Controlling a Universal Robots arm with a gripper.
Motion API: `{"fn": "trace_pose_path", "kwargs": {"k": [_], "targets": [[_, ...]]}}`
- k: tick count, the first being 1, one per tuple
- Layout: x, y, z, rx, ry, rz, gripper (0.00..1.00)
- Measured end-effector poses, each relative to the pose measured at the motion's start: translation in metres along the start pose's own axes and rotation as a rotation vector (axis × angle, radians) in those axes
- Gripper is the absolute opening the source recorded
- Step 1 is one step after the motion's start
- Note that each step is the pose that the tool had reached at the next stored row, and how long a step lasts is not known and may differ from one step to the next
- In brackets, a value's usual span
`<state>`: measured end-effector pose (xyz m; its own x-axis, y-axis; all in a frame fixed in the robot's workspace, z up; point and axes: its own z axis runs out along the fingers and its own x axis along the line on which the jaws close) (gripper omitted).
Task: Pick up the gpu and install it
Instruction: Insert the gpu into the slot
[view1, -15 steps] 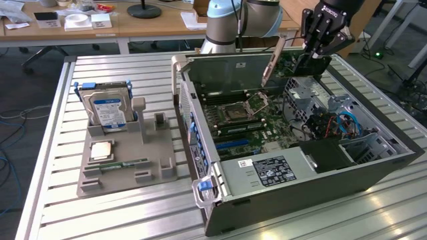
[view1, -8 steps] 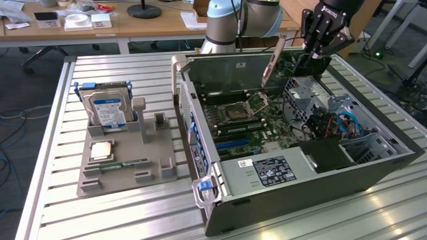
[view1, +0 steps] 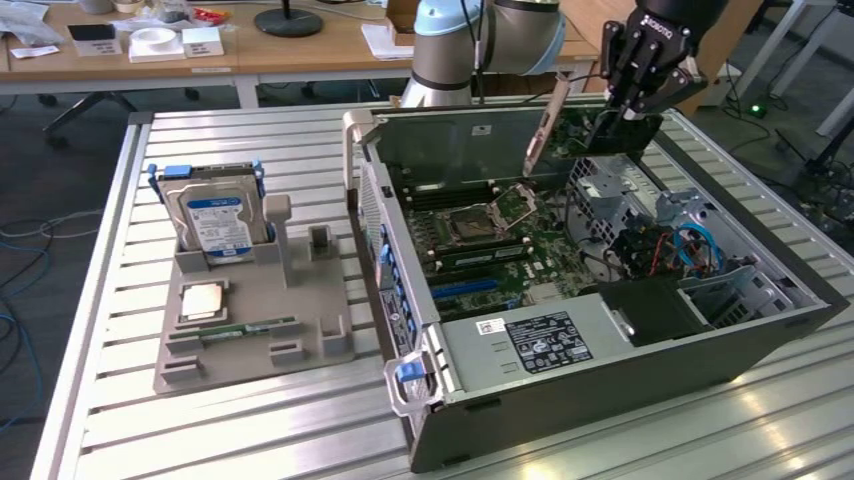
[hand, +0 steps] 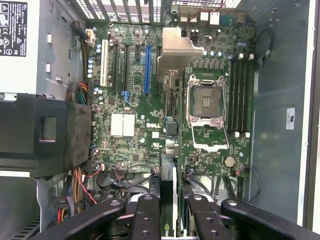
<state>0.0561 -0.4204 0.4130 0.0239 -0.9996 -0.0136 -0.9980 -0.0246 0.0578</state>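
The black tool (view1: 627, 108) grips the thin, flat gpu (view1: 547, 125) above the open grey metal case (view1: 601, 375), near the ribbed table's (view1: 240, 425) far edge.

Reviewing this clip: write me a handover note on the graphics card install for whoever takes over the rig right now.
Gripper: shut on the graphics card, holding it on edge.
Card: in the air above the open computer case, over the motherboard and clear of it. The blue slot is empty.
Holder on the exterior view's left: the hard drive stands upright in it.
Done: card picked up and brought over the case.
Left: card not yet seated in a slot, not yet released.
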Motion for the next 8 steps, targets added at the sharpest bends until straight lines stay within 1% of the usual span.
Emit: {"fn": "trace_pose_path", "kwargs": {"k": [3,8], "targets": [[0.0002,0.0016,0.0002,0.0023,-0.0006,0.0,0.26],[0.0004,0.0071,0.0019,0.0115,-0.0015,0.0,0.26]]}}
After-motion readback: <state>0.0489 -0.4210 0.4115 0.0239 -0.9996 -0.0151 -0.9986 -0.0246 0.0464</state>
